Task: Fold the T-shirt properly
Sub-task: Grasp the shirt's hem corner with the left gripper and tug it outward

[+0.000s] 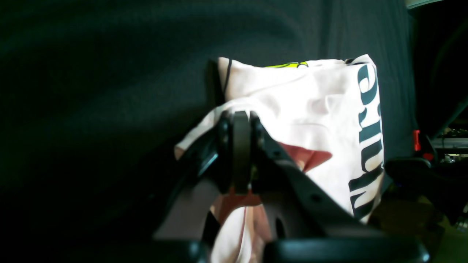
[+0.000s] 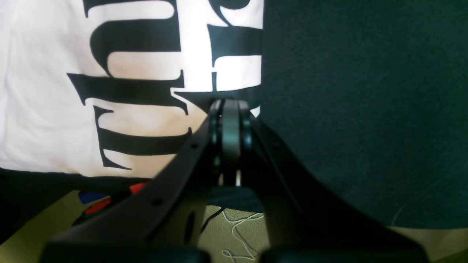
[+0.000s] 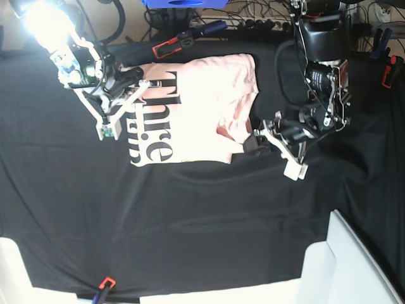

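Note:
The pale pink T-shirt (image 3: 202, 107) lies partly folded on the black table cloth (image 3: 190, 215) at the far middle, with its black lettering up on its left part. My right gripper (image 3: 144, 85) is shut and empty above the shirt's left edge beside the lettering. In the right wrist view the gripper (image 2: 230, 106) is above the hem next to the letters of the T-shirt (image 2: 55, 128). My left gripper (image 3: 249, 145) is shut on the shirt's lower right edge. In the left wrist view the gripper (image 1: 241, 117) holds a bunched fold of the T-shirt (image 1: 310, 98), and fabric hangs between the fingers.
A white bin (image 3: 354, 266) stands at the near right corner. Orange clamps (image 3: 104, 283) hold the cloth at the near edge and at the far edge (image 3: 166, 46). A blue box (image 3: 183, 3) and cables lie behind the table.

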Tool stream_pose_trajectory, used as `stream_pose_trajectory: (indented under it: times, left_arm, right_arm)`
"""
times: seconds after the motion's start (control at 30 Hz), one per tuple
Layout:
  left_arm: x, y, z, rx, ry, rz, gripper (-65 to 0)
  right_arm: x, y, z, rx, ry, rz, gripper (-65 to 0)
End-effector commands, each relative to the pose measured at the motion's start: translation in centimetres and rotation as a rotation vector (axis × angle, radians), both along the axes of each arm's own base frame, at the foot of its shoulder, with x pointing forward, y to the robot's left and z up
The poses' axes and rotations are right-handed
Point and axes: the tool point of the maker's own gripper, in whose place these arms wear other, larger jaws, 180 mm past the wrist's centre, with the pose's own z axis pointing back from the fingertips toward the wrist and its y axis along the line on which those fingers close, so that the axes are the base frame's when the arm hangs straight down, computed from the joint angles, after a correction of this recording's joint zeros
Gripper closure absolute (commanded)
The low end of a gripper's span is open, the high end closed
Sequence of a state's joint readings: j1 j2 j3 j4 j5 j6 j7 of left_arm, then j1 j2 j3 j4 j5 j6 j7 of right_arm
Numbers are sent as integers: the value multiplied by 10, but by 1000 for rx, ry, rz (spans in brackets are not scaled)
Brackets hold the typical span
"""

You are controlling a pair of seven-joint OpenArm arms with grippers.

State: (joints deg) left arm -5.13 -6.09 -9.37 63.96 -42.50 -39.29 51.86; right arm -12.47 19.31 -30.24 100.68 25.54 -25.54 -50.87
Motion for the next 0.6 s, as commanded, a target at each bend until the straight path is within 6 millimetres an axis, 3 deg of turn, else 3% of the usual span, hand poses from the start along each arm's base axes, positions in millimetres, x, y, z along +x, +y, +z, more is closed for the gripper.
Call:
stream_pose_trajectory:
  times: [0.0,0.37,0.57]
  left_arm:
    - [17,3,18,-15,-68,10,0]
    - [41,1,37,-17,-124,5,0]
    - [48,-25,45,-10,-151,-82,0]
  right_arm:
    - [8,-1,7,5,-35,-3,0]
    - [8,-1,7,5,-33,-3,0]
    - [8,-1,7,5,-33,-3,0]
